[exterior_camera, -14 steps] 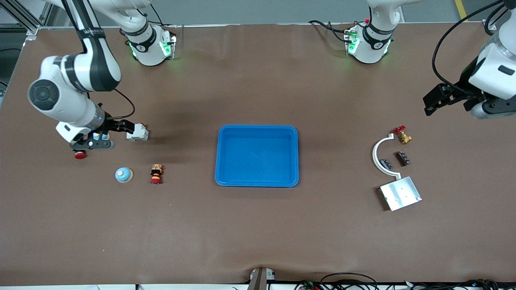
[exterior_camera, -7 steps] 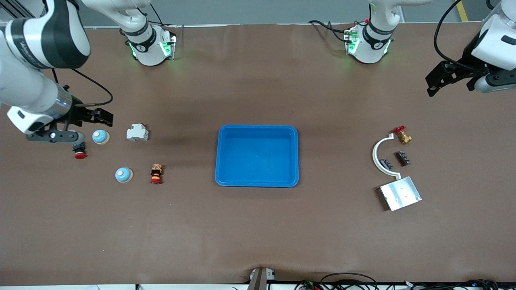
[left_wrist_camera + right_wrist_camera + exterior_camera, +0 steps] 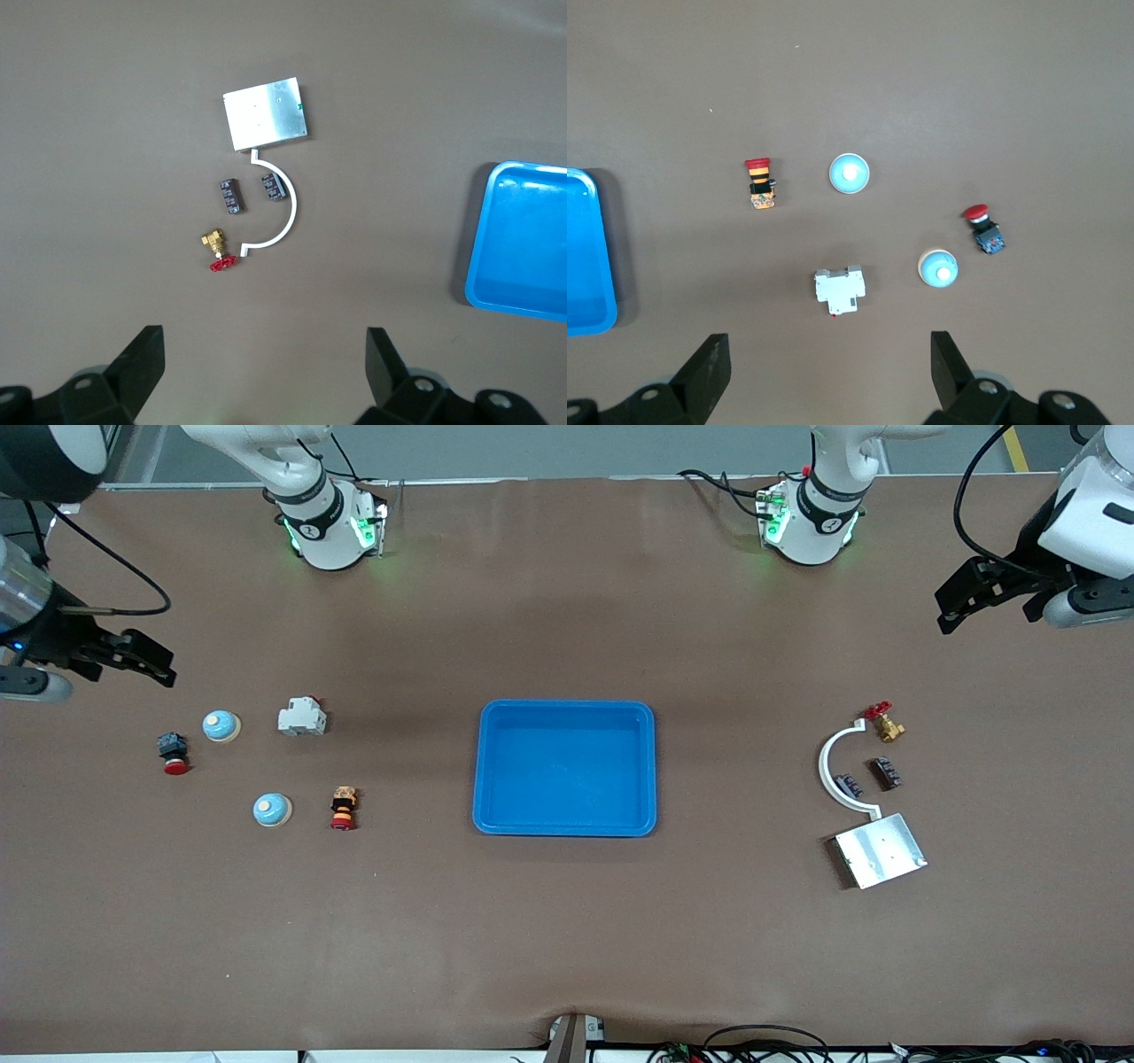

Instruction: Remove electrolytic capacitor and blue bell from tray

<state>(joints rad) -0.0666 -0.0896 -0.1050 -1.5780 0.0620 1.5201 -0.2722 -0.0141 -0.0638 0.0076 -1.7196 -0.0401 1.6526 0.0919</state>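
Observation:
Two blue dome bells (image 3: pixel 221 725) (image 3: pixel 272 810) sit on the table toward the right arm's end; the right wrist view shows both bells (image 3: pixel 938 268) (image 3: pixel 850 173). Two small black capacitors (image 3: pixel 849 786) (image 3: pixel 885 772) lie toward the left arm's end, inside a white arc, and both capacitors (image 3: pixel 231 196) (image 3: pixel 272 187) show in the left wrist view. My right gripper (image 3: pixel 162 666) hangs open and empty above the table near its end edge, apart from the bells. High over the left arm's end, my left gripper (image 3: pixel 950 607) is open and empty too.
A blue tray (image 3: pixel 567 707) stands mid-table. Near the bells are a white breaker (image 3: pixel 302 717), a striped red button (image 3: pixel 343 807) and a black-bodied red button (image 3: pixel 174 752). By the capacitors lie the white arc (image 3: pixel 829 755), a brass valve (image 3: pixel 887 726) and a metal plate (image 3: pixel 881 850).
My right gripper has drawn up and away from above the bell beside the breaker, toward the table's end edge. The left gripper rose a little, then held still.

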